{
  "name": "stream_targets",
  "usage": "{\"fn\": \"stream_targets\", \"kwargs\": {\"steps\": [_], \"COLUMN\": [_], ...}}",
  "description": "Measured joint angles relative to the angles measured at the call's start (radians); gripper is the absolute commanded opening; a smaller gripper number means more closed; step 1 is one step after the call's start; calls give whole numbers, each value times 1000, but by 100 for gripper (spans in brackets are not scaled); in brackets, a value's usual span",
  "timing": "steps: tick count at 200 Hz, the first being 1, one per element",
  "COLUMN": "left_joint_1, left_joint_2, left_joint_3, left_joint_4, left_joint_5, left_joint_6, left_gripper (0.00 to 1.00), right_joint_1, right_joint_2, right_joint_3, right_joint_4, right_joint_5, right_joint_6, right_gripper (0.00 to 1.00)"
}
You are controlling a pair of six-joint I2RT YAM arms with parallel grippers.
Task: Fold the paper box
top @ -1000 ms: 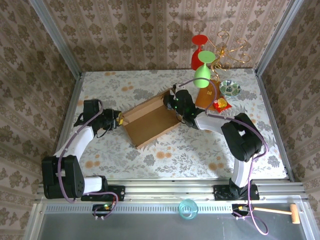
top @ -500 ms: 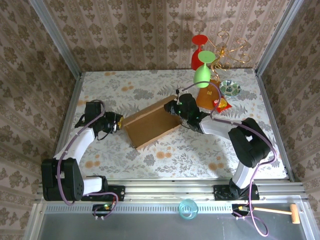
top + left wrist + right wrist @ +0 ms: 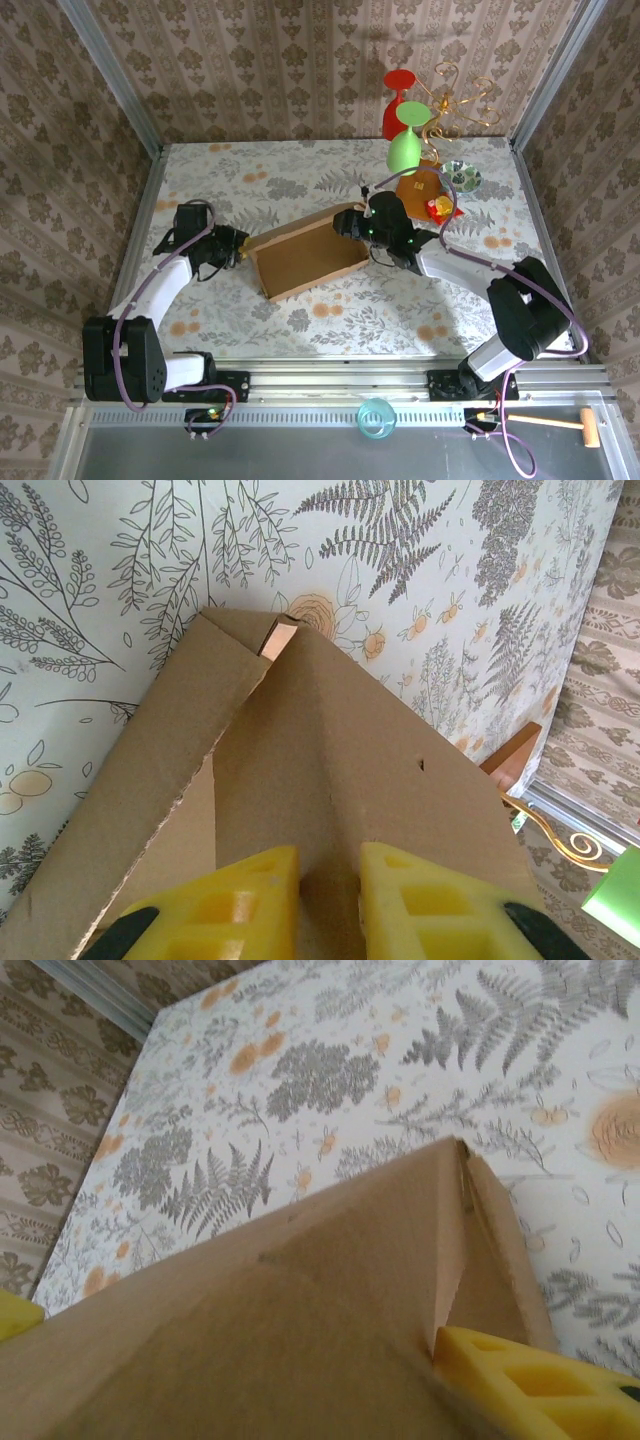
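The paper box [image 3: 305, 258] sits mid-tabletop [image 3: 380, 300], partly folded with its walls raised. The left pincer [image 3: 328, 865] is clamped on the wall at its left end. The right pincer [image 3: 347, 222] stands apart, its fingers [image 3: 520, 1385] straddling the right end wall.

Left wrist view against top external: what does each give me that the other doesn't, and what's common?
Left wrist: close up, the left gripper's yellow fingers pinching a cardboard wall of the paper box.
Top external: the right gripper at the box's opposite end, the red glass, the hammer.
Both: the box on the floral table.
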Motion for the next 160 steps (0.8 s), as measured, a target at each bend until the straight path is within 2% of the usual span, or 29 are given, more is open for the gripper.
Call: {"fn": "stream_targets", "kwargs": {"steps": [28, 63, 103, 160], "left_joint_1": [-12, -27, -32, -38], "left_joint_2": [6, 19, 28, 41], "left_joint_3": [5, 10, 10, 10], "left_joint_4": [0, 0, 0, 0], "left_joint_5": [-11, -21, -37, -42], "left_joint_6": [6, 7, 7, 8], "left_gripper": [21, 21, 21, 20], "right_joint_1": [0, 1, 1, 3], "right_joint_2": [-18, -39, -93, -299], "right_joint_3": [0, -13, -39, -80], "right_joint_4": [-59, -119, -196, -305], "right_joint_5": [-13, -26, -28, -35], "right_joint_6": [10, 15, -13, -56], "right_gripper": [65, 75, 75, 74]}}
